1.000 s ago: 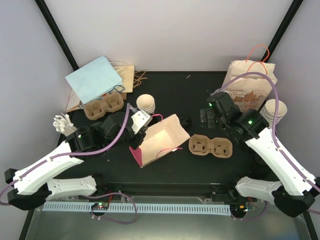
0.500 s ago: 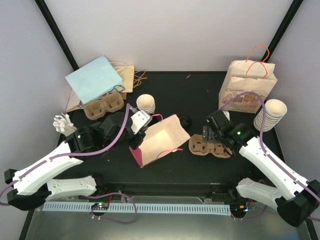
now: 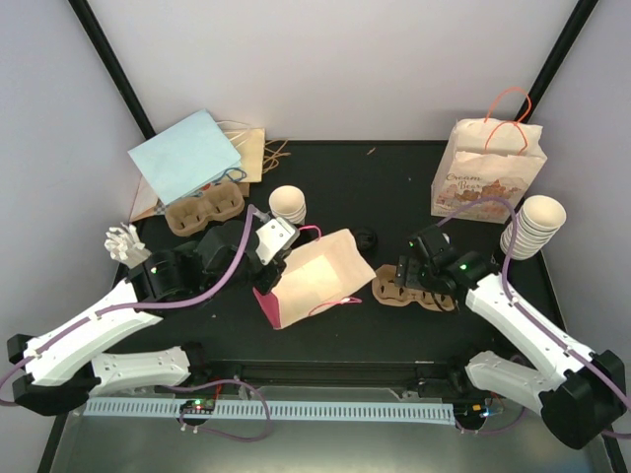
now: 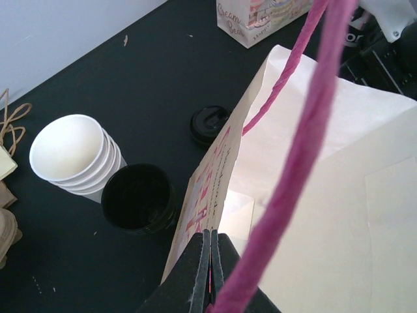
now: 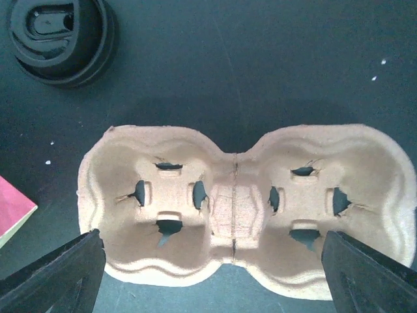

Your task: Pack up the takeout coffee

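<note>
The left gripper [image 4: 210, 259] is clenched on the rim of the paper bag [image 4: 339, 215], with the pink handle [image 4: 294, 150] crossing just in front of it; so thin a pinch could slip or tear the paper if the bag is tugged. The right gripper [image 5: 212, 270] hangs spread wide, grasping nothing, directly above the cup carrier [image 5: 234, 208], whose ends reach out past its jaws. Squeezing it lengthwise could buckle it at the middle seam.

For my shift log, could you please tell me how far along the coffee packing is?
Done: the paper bag stands upright and open, its rim pinched by the left end effector. In hand: the right end effector hovers open over the empty cup carrier. Left: grasp the carrier and slide it into the bag; the stacked cups stand unloaded.
</note>
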`<act>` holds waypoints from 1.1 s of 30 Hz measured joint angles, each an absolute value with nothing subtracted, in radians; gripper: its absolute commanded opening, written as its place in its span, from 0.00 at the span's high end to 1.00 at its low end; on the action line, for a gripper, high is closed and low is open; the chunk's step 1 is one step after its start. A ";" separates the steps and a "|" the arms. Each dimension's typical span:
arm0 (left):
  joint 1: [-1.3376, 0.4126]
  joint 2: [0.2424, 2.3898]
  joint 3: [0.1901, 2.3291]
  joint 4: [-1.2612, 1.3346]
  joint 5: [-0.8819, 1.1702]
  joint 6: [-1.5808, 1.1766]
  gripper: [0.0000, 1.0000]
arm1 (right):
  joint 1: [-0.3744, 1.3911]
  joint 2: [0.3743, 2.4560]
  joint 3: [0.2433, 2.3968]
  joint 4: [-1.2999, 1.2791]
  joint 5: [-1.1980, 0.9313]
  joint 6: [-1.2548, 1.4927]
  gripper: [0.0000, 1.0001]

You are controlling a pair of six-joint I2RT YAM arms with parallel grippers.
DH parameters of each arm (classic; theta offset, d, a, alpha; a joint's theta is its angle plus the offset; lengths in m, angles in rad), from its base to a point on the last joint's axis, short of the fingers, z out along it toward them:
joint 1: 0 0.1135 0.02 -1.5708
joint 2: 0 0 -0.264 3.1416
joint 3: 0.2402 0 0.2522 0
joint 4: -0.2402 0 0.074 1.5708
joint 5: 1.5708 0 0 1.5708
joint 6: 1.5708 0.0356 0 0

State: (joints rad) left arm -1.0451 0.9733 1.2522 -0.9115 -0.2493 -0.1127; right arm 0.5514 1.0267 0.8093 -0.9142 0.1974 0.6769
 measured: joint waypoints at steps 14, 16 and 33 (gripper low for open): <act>-1.045 0.972 1.252 -0.912 -0.249 -0.104 0.98 | 0.493 1.087 0.724 -0.836 0.177 0.738 0.30; -1.045 0.972 1.252 -0.912 -0.249 -0.104 0.99 | 0.485 1.096 0.723 -0.827 0.176 0.735 0.33; -1.045 0.960 1.251 -0.912 -0.249 -0.104 0.98 | 0.481 1.209 0.680 -0.758 0.151 0.713 0.35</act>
